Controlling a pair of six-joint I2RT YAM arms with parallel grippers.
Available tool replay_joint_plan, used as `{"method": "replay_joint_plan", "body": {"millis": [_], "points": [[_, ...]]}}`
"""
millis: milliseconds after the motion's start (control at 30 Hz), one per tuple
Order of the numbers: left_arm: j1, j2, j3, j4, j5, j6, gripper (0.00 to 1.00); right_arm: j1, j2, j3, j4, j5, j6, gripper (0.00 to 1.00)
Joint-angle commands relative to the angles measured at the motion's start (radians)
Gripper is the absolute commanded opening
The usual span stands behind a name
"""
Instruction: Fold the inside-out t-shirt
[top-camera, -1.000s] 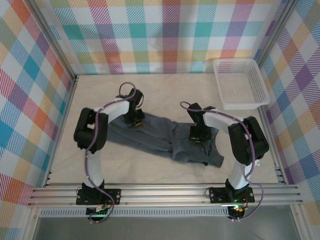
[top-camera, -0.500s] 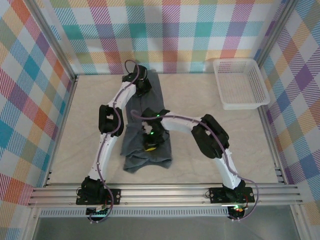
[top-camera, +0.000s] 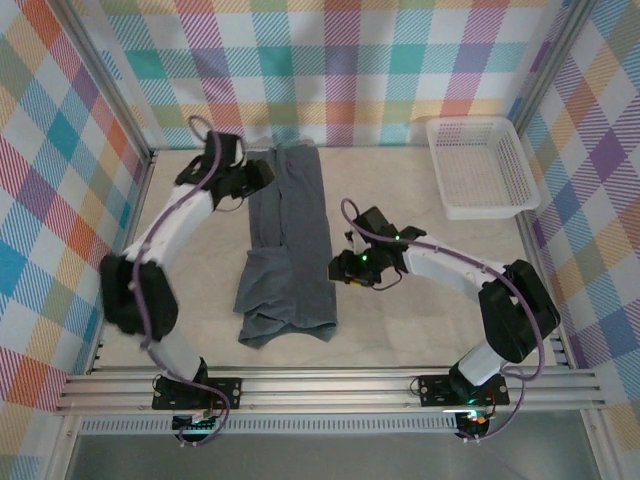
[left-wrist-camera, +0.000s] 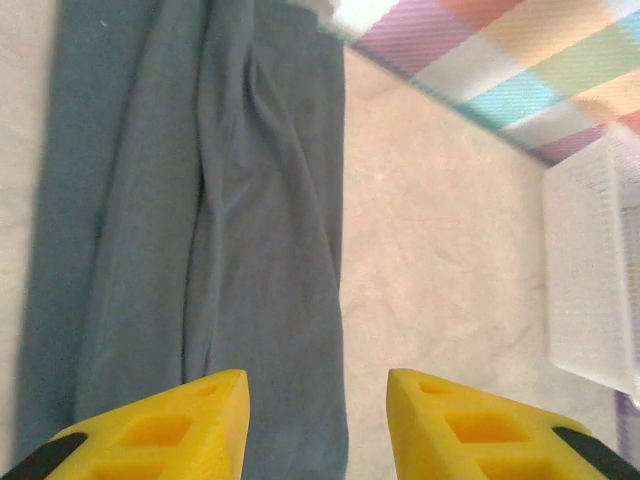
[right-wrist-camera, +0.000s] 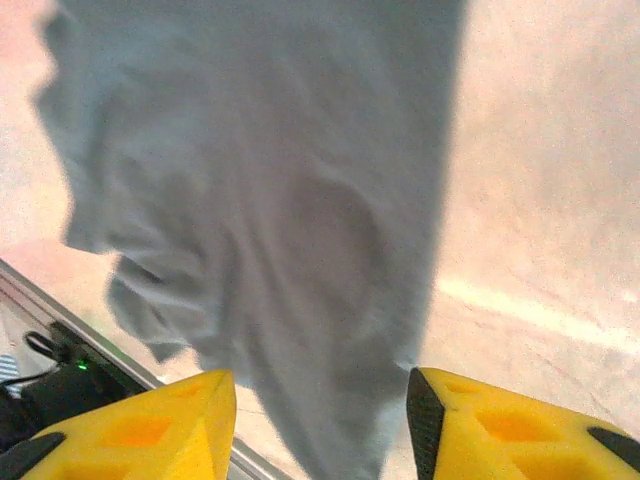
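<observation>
**Shirt and grippers, seen from above.** The shirt (top-camera: 288, 250) lies flat on the table (top-camera: 420, 320) as a long, narrow band running from 12 o'clock to 6 o'clock, just left of the table's centre. Its far end reaches the plaid back wall (top-camera: 340, 70). Its near end is wider and rumpled, and stops short of the rail (top-camera: 330, 385).

We find the left gripper (top-camera: 264, 172) at the band's far end, on its 9 o'clock edge. In the wrist view its yellow fingers (left-wrist-camera: 170, 435) stand apart over the cloth, released and grasping nothing.

The right gripper (top-camera: 340, 268) sits at 3 o'clock of the band's middle, just beside its edge. Its jaws are likewise parted and hold nothing.

The white basket (top-camera: 484, 211) stands well apart, in the table's 2 o'clock corner.
</observation>
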Motion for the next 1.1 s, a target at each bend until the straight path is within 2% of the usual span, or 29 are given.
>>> {"method": "replay_joint_plan", "body": {"millis": [0,167,267,333,500,633,667,767,800,900,1000,1067], "points": [[0.032,-0.107,-0.206,-0.007,0.045,-0.025,0.41,0.016,0.035,-0.064,0.039,-0.080,0.054,0.51],[0.055,-0.282,-0.399,-0.085,0.031,0.001,0.42,0.061,0.092,-0.088,0.057,-0.143,0.045,0.57],[0.059,-0.340,-0.502,-0.062,0.040,-0.002,0.56,0.081,0.163,-0.061,0.077,-0.192,0.039,0.58],[0.059,-0.366,-0.556,-0.051,0.045,-0.016,0.62,0.087,0.195,-0.037,0.091,-0.225,0.036,0.57],[0.058,-0.447,-0.682,-0.040,0.045,-0.071,0.63,0.088,0.226,0.009,0.076,-0.246,0.020,0.52],[0.059,-0.505,-0.764,-0.043,0.059,-0.131,0.62,0.091,0.237,0.030,0.076,-0.254,0.007,0.43],[0.059,-0.515,-0.777,-0.048,0.060,-0.143,0.62,0.091,0.239,0.033,0.069,-0.250,0.007,0.37],[0.058,-0.530,-0.815,-0.095,0.088,-0.158,0.62,0.090,0.215,0.036,0.039,-0.208,0.011,0.08],[0.058,-0.529,-0.819,-0.129,0.085,-0.154,0.62,0.091,0.190,0.031,0.036,-0.192,0.018,0.04],[0.054,-0.518,-0.848,-0.188,0.102,-0.127,0.61,0.091,0.098,-0.006,0.068,-0.153,0.043,0.00],[0.037,-0.518,-0.908,-0.085,0.205,-0.145,0.60,0.091,0.085,-0.012,0.063,-0.145,0.047,0.00],[0.009,-0.499,-0.920,-0.038,0.216,-0.176,0.60,0.091,0.110,-0.002,0.058,-0.167,0.052,0.00]]}}
